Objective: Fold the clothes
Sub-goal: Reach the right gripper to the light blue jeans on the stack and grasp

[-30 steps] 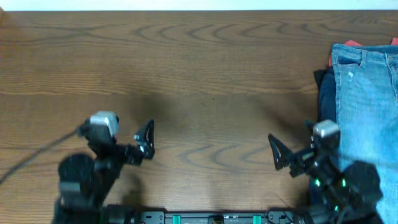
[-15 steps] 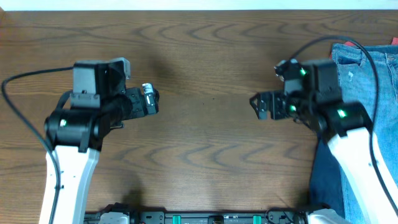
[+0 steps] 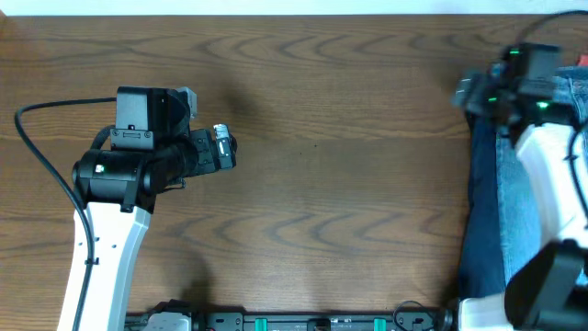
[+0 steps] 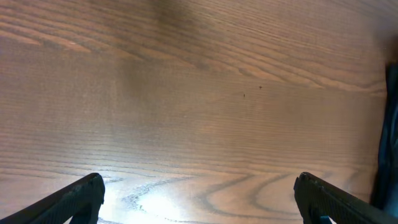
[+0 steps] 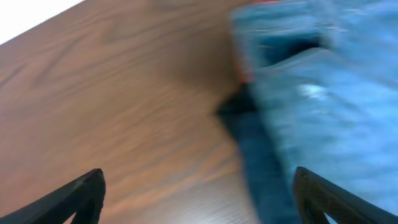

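Observation:
Light blue faded jeans lie at the table's right edge on top of a darker blue garment. In the right wrist view the jeans fill the right half, blurred, with the dark garment under them. My right gripper hovers at the pile's far left corner; its fingers are open and empty. My left gripper is over bare wood left of centre, far from the jeans; its fingers are open and empty.
The wooden table stretches between the arms. A sliver of red cloth peeks out beside the pile. The dark garment's edge shows at the right of the left wrist view. A black cable loops by the left arm.
Both arms have moved away from the front edge. The left gripper now sits left of centre. The right gripper has swung from nearer the front to the far right corner by the jeans' top.

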`<action>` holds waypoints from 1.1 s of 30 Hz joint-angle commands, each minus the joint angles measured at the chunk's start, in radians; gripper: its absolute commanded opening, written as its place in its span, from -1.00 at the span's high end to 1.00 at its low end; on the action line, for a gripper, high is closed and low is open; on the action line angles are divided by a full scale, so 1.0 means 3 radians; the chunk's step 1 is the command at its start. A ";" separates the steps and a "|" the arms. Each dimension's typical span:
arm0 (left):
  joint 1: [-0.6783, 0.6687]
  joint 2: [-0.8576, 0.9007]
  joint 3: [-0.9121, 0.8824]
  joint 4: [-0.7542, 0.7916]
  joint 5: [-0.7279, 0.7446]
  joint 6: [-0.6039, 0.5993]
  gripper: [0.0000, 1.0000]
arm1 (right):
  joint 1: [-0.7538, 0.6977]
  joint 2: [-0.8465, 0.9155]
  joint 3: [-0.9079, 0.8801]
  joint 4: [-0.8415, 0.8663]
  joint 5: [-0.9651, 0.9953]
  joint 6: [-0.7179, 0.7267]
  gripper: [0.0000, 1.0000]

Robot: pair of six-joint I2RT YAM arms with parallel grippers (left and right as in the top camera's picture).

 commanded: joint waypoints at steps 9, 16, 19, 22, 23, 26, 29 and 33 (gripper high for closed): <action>0.0017 -0.0015 0.0086 -0.0004 0.0008 0.0055 -0.96 | -0.0562 0.0750 0.0041 0.0150 0.0005 0.0019 -0.68; 0.0017 -0.0015 0.0086 -0.0004 0.0008 0.0055 -0.96 | -0.0551 0.0960 0.0039 0.0193 0.0025 -0.0128 -0.55; 0.0017 -0.0015 0.0086 -0.0005 0.0008 0.0055 -0.96 | -0.0554 0.1068 0.0039 0.0182 0.0121 -0.0191 -0.33; 0.0017 -0.0015 0.0086 -0.0005 0.0008 0.0055 -0.96 | -0.0562 0.1175 0.0039 0.0174 0.0247 -0.0216 -0.01; 0.0017 -0.0015 0.0086 -0.0005 0.0008 0.0055 -0.96 | -0.0572 0.1176 0.0039 0.0173 0.0240 -0.0234 0.11; 0.0017 -0.0015 0.0086 -0.0006 0.0008 0.0055 -0.96 | -0.0577 0.1139 0.0041 0.0205 0.0235 -0.0240 0.35; 0.0017 -0.0015 0.0086 -0.0006 0.0008 0.0055 -0.96 | -0.0593 0.1034 0.0050 0.0231 0.0234 -0.0239 0.51; 0.0017 -0.0015 0.0086 -0.0005 0.0008 0.0055 -0.96 | -0.0656 0.0825 0.0052 0.0373 0.0234 -0.0338 0.58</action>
